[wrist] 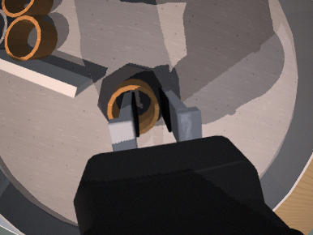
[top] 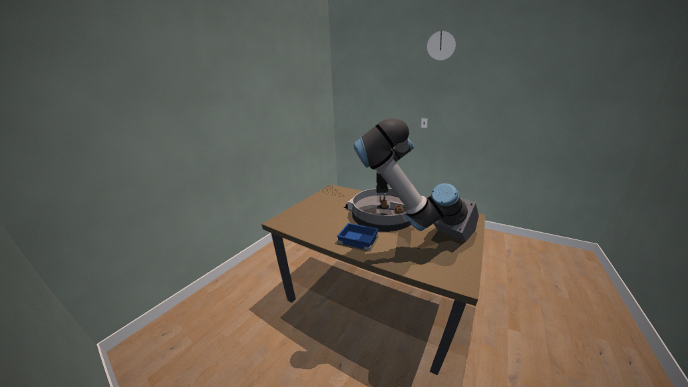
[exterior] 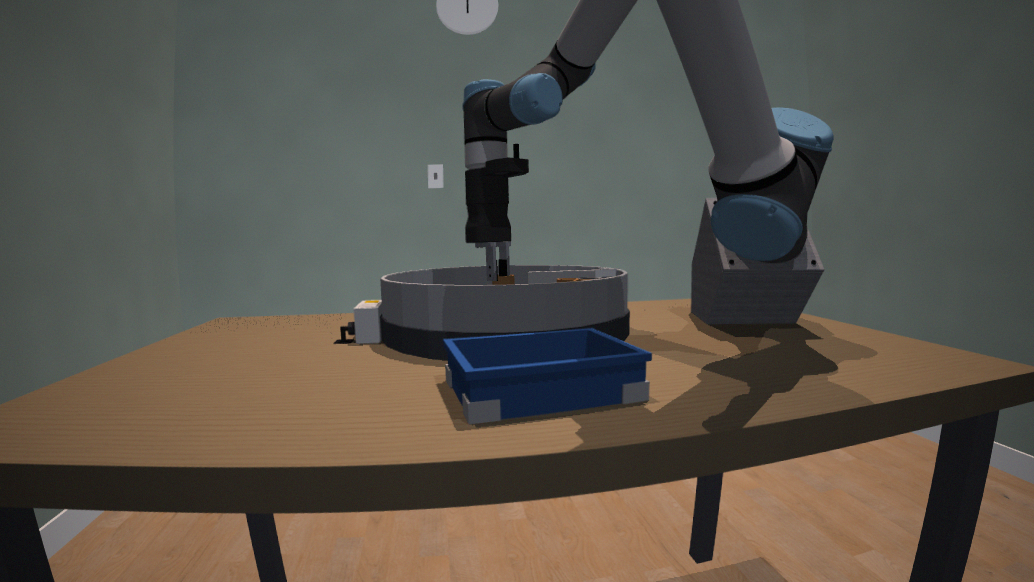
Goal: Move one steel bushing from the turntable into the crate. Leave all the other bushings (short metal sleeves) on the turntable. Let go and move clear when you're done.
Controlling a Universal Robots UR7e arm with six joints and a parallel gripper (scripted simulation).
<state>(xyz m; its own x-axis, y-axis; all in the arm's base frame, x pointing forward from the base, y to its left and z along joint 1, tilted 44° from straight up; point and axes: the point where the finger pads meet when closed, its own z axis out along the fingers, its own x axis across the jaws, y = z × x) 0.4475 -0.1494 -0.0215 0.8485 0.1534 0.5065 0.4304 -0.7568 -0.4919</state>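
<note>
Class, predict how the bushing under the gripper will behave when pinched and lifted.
The bushing is a thin-walled ring standing on end, so probably rigid and stable until tipped, then apt to roll. The gripper straddles one wall; an off-centre pinch may let it swing.
</note>
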